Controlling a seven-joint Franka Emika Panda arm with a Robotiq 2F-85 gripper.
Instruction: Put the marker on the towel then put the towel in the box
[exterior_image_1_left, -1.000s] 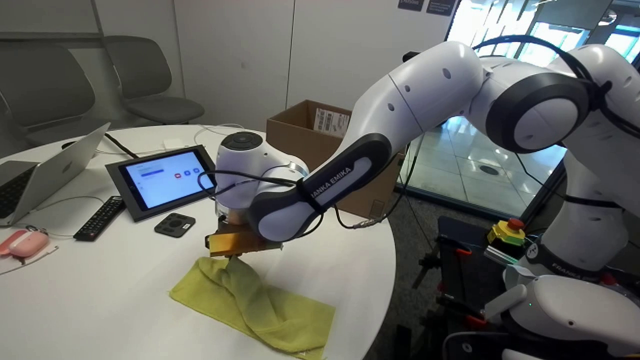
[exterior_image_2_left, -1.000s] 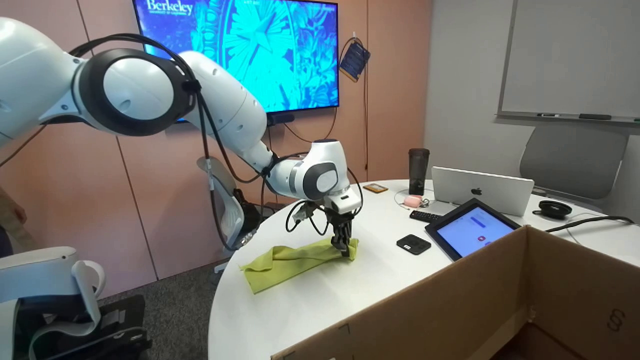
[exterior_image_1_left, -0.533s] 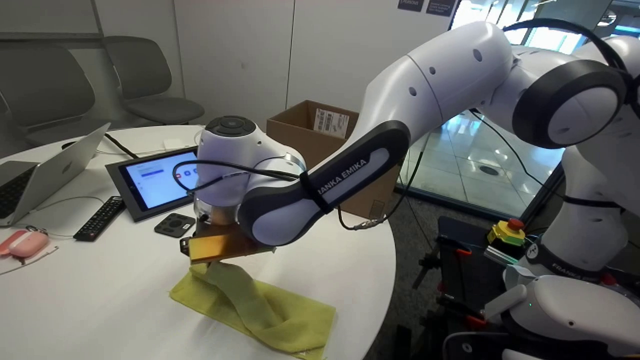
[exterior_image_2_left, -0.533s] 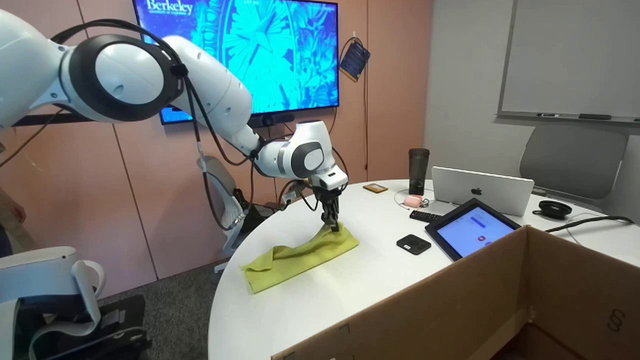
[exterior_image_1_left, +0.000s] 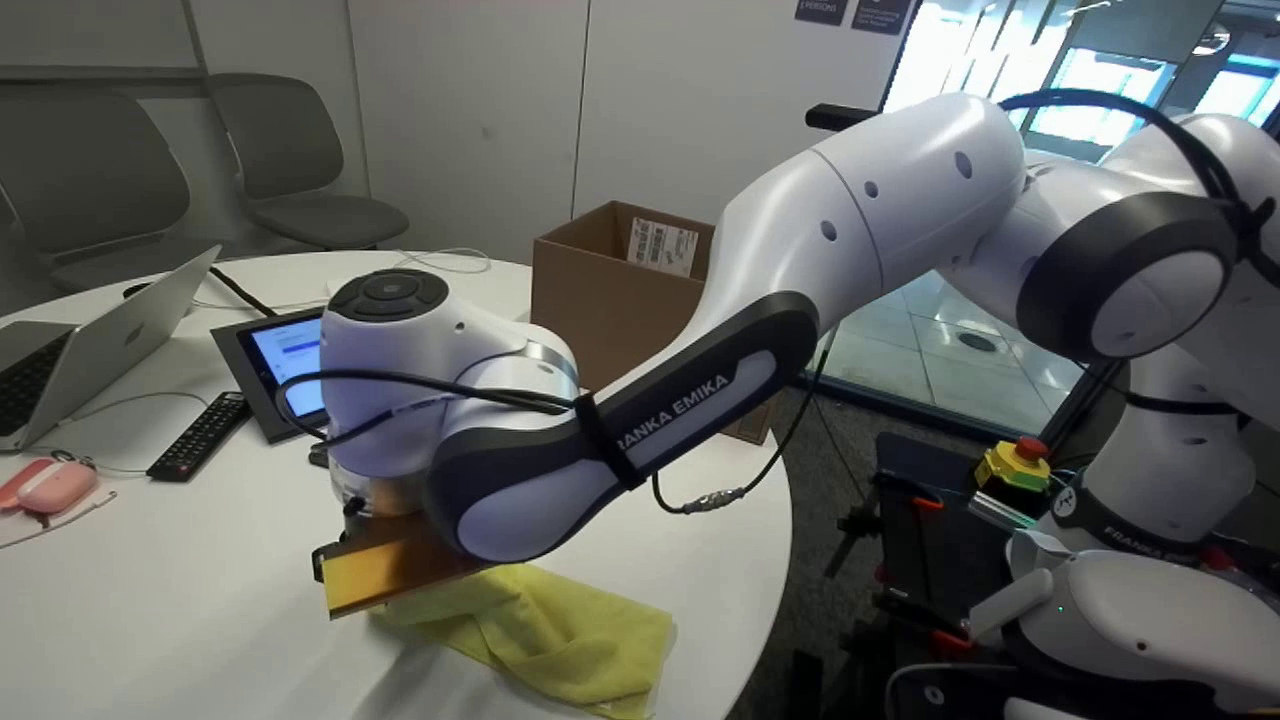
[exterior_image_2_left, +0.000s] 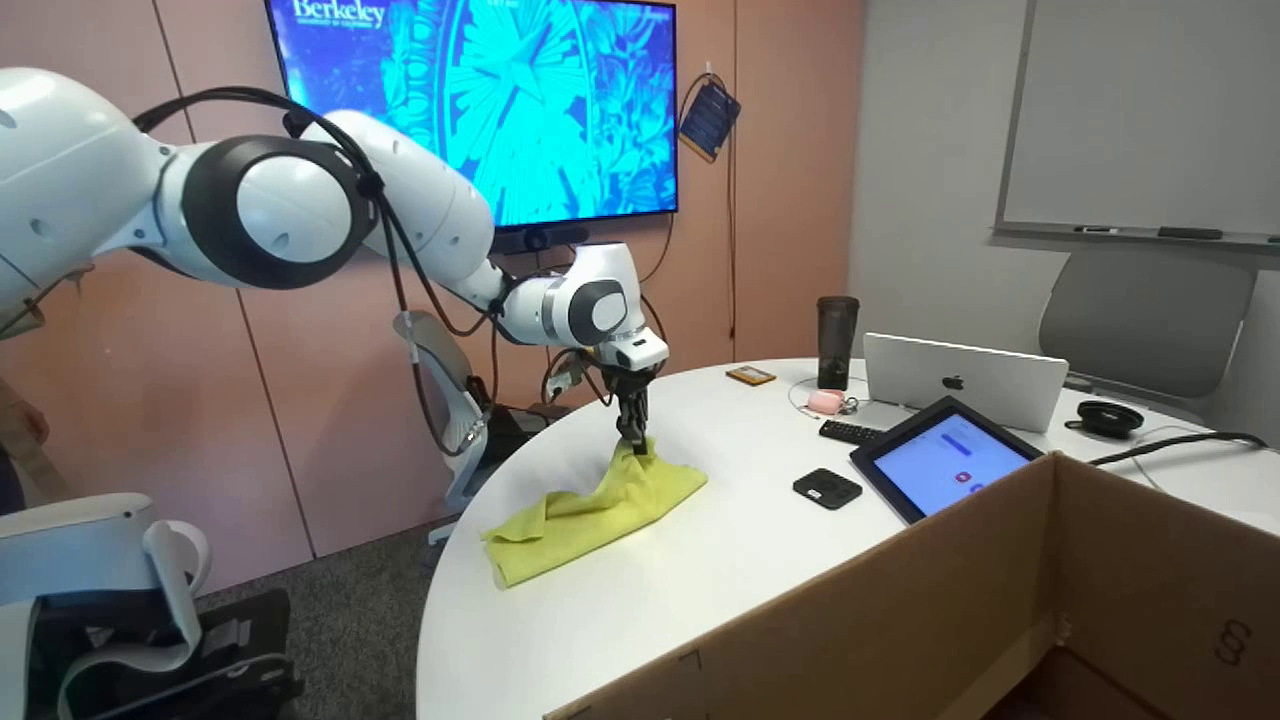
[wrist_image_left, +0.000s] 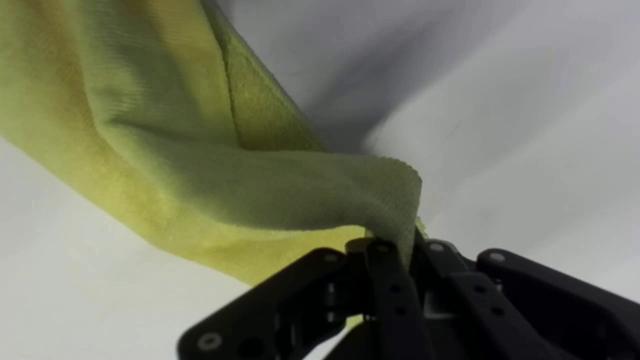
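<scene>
1. Towel (exterior_image_2_left: 600, 520) is spread in folds near the left edge of the table (exterior_image_2_left: 560, 650), in an exterior view.
2. Part of it is pinched and lifted into a peak by the gripper (exterior_image_2_left: 635, 447), whose fingers (wrist_image_left: 397, 300) are closed on it.
3. Farther right, a black gadget (exterior_image_2_left: 827, 488), a remote (exterior_image_2_left: 850, 432), a tablet (exterior_image_2_left: 945, 455) and a laptop (exterior_image_2_left: 960, 375) are placed.
4. The table's near right part is hidden by the box (exterior_image_2_left: 880, 600), uncovered at the top.

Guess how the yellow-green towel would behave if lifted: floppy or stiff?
Probably floppy: the towel folds and drapes below the jaws. It would likely hang lopsided, pinched near one end. Its fuzzy-looking surface may resist slipping.
</scene>
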